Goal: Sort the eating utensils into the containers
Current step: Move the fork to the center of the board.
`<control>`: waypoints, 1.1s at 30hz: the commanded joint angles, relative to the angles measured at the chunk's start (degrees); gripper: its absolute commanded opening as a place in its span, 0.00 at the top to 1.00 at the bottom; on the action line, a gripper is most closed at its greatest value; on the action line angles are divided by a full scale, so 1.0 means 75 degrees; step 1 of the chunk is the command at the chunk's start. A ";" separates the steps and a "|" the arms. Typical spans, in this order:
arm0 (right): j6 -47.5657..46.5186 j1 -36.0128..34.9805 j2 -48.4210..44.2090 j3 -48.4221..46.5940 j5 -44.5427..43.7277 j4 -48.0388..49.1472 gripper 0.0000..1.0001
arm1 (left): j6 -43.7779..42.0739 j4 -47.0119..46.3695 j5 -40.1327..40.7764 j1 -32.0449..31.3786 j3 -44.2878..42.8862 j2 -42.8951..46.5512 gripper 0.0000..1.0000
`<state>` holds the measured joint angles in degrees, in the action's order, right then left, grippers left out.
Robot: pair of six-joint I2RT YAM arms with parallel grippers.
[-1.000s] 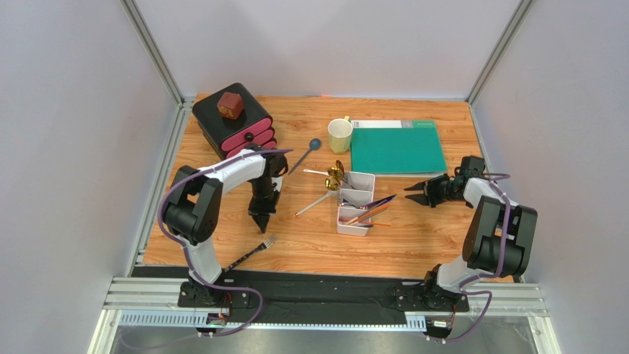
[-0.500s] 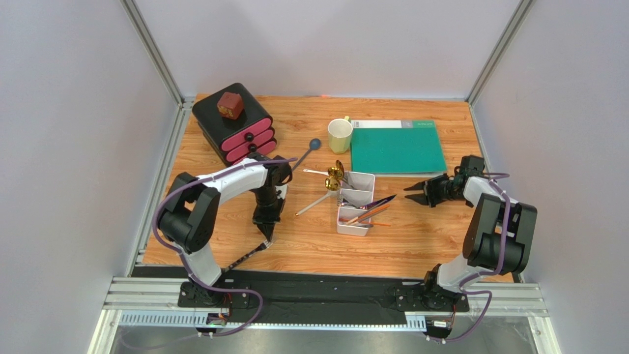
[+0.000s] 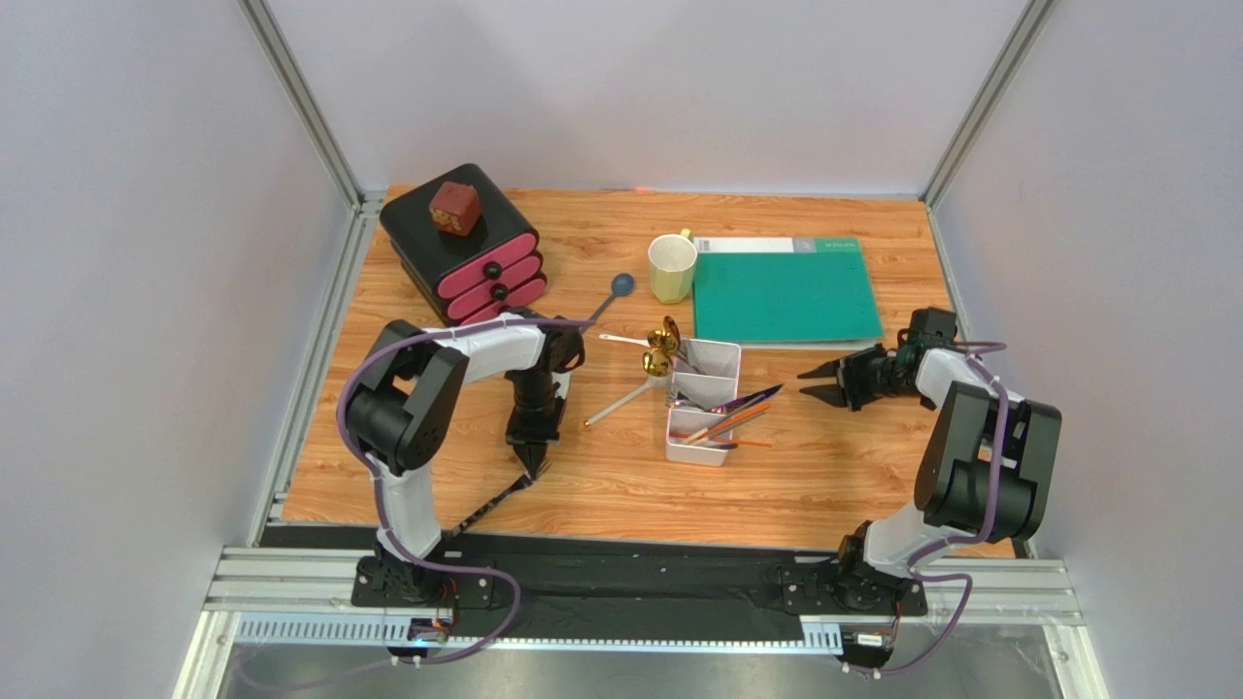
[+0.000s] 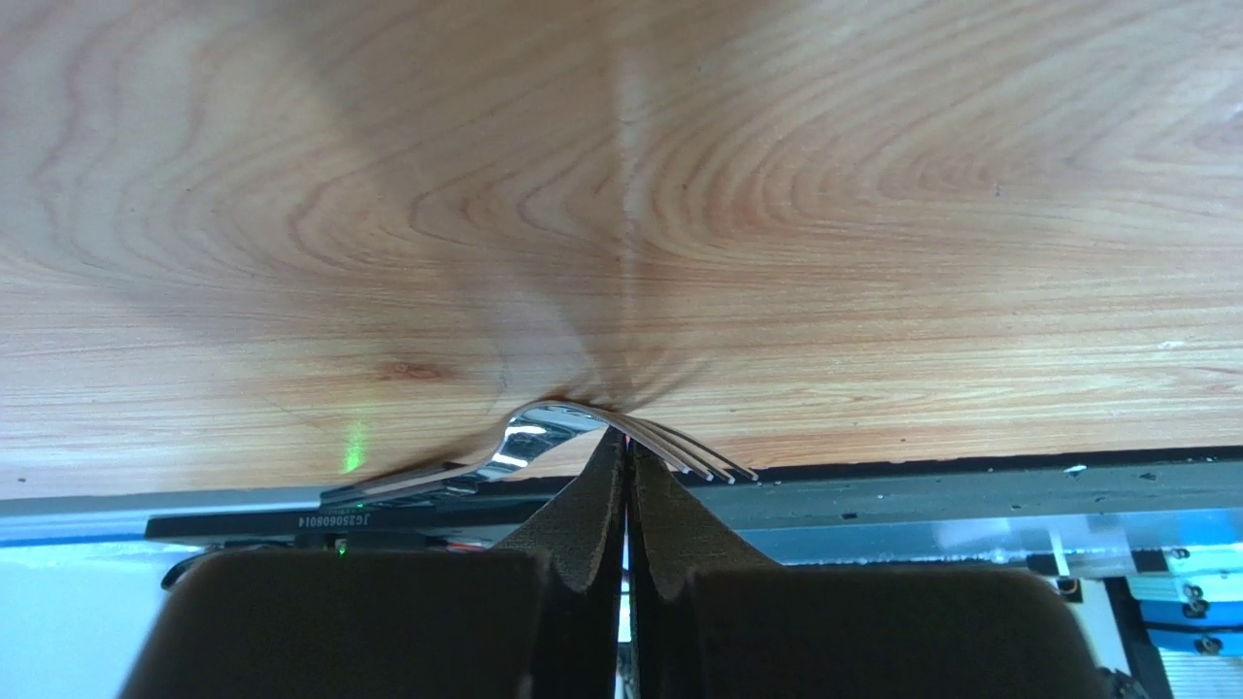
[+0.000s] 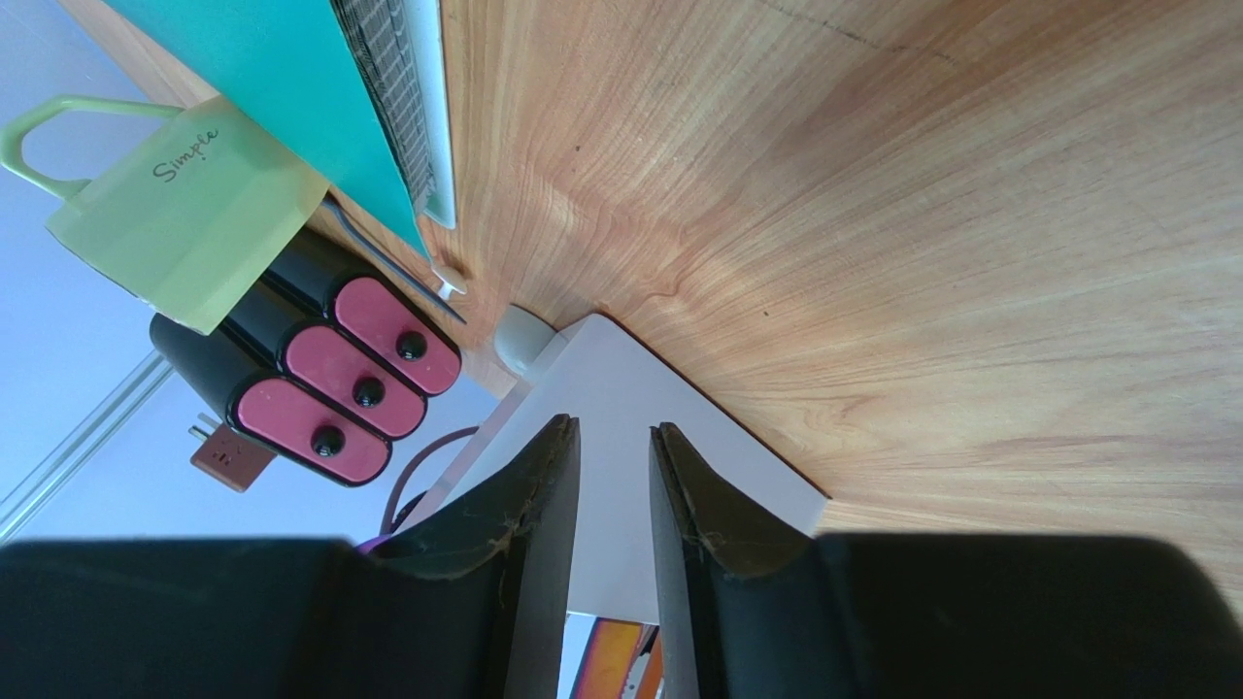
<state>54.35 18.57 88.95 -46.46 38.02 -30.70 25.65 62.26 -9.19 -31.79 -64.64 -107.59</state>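
Well left of the white tray (image 3: 698, 455), the left gripper (image 3: 533, 466), clenched on nothing, points down at the fork (image 4: 543, 425), which lies crosswise, handle away from the tray.

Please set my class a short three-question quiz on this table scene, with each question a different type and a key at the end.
1. True or false: the left gripper is shut, with its tips down beside the fork near the table's front edge.
2. What is between the jaws of the right gripper? A) a gold spoon B) nothing C) a chopstick
3. Fill in the blank: in the top view, the mug stands just left of the green ____.

Key: 1 true; 2 B; 3 mat.
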 commanded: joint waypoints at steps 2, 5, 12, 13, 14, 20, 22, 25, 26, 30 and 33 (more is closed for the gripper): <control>-0.0074 0.0044 0.0023 -0.0216 0.0169 0.0027 0.71 | 0.0131 -0.0309 0.0065 -0.0015 -0.0322 -0.0255 1.00; -0.0074 0.0044 0.0035 -0.0263 0.0204 0.0015 0.71 | 0.0154 -0.0356 0.0205 -0.0015 -0.0486 -0.0361 1.00; -0.0074 0.0044 0.0058 -0.0274 0.0216 0.0015 0.71 | 0.0072 -0.0391 0.0429 -0.0015 -0.1200 -0.0935 1.00; -0.0074 0.0044 0.0058 -0.0274 0.0216 0.0015 0.71 | 0.0072 -0.0403 0.0429 -0.0015 -0.1306 -0.1005 1.00; -0.0074 0.0044 0.0047 -0.0286 0.0216 0.0003 0.71 | 0.0072 -0.0403 0.0463 -0.0015 -0.1527 -0.1134 1.00; -0.0098 0.0044 0.0035 -0.0345 0.0239 -0.0067 0.71 | -0.0103 -0.0309 0.0838 -0.0003 -0.2593 -0.1895 1.00; -0.0109 0.0044 0.0023 -0.0368 0.0239 -0.0090 0.71 | -0.0139 -0.0239 0.0874 0.0032 -0.2876 -0.2118 1.00; -0.0110 0.0044 -0.0012 -0.0345 0.0228 -0.0102 0.71 | -0.0185 -0.0192 0.1002 0.0149 -0.3321 -0.2435 1.00; -0.0121 0.0055 -0.0024 -0.0356 0.0216 -0.0102 0.71 | -0.0220 -0.0134 0.1096 0.0219 -0.3555 -0.2563 1.00; -0.0109 0.0044 -0.0059 -0.0310 0.0192 -0.0102 0.71 | -0.0408 0.0066 0.1062 0.0336 -0.4188 -0.2705 1.00; -0.0086 0.0044 -0.0082 -0.0286 0.0169 -0.0079 0.71 | -0.0537 0.0125 0.0933 0.0336 -0.4354 -0.2367 0.98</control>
<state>54.13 18.57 88.97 -47.31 38.28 -31.05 23.86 69.65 -4.84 -29.91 -94.63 -126.30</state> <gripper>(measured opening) 0.295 0.003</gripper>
